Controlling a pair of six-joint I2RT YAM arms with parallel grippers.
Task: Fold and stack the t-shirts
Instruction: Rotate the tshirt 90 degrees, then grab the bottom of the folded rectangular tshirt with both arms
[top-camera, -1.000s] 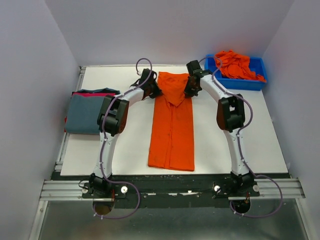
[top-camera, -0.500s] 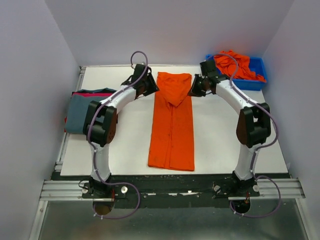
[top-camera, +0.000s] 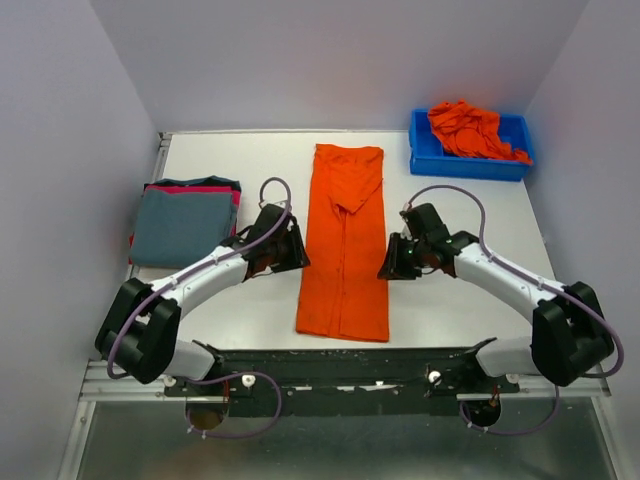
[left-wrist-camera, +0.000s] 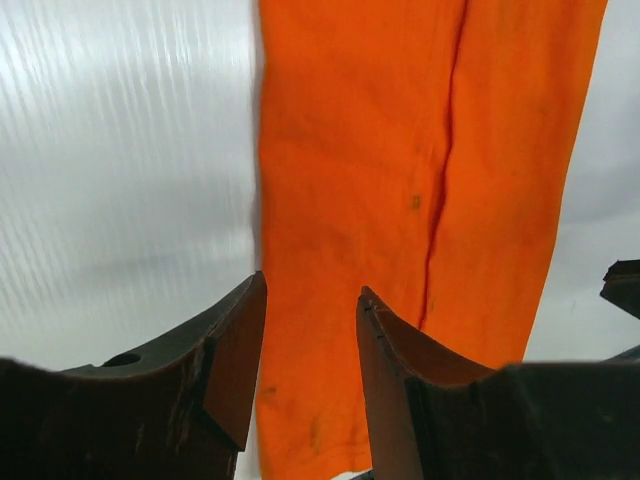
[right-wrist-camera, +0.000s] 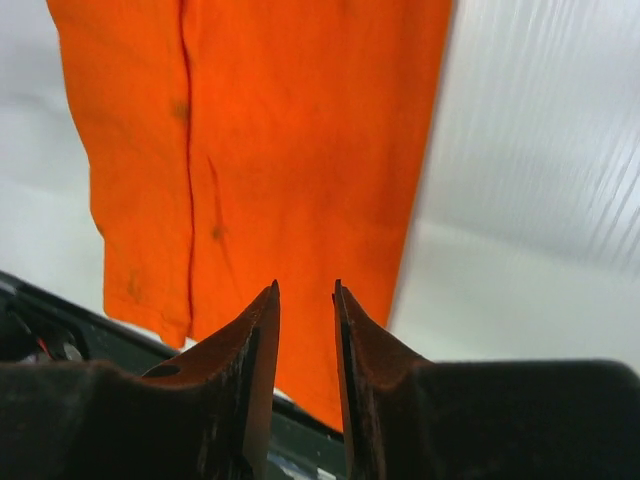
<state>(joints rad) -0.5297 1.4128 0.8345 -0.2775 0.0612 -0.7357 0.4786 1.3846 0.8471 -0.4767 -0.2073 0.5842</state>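
An orange t-shirt (top-camera: 344, 240) lies on the table as a long narrow strip, sleeves folded in, running from the back to the front edge. It also shows in the left wrist view (left-wrist-camera: 400, 200) and in the right wrist view (right-wrist-camera: 280, 140). My left gripper (top-camera: 297, 252) is open and empty beside the strip's left edge, about halfway down; its jaws (left-wrist-camera: 310, 300) stand apart above the cloth. My right gripper (top-camera: 388, 262) is open and empty beside the strip's right edge (right-wrist-camera: 305, 295). A folded grey-blue shirt (top-camera: 180, 226) lies on a red-pink one (top-camera: 190, 186) at the left.
A blue bin (top-camera: 470, 160) at the back right holds several crumpled orange shirts (top-camera: 468, 128). The table's black front rail (top-camera: 340, 360) runs just below the strip's hem. White walls close in the left, back and right sides.
Both arms have pulled back from the collar end at the back of the table to the middle of the strip. Both grippers have let go of the shirt, whose top now lies flat.
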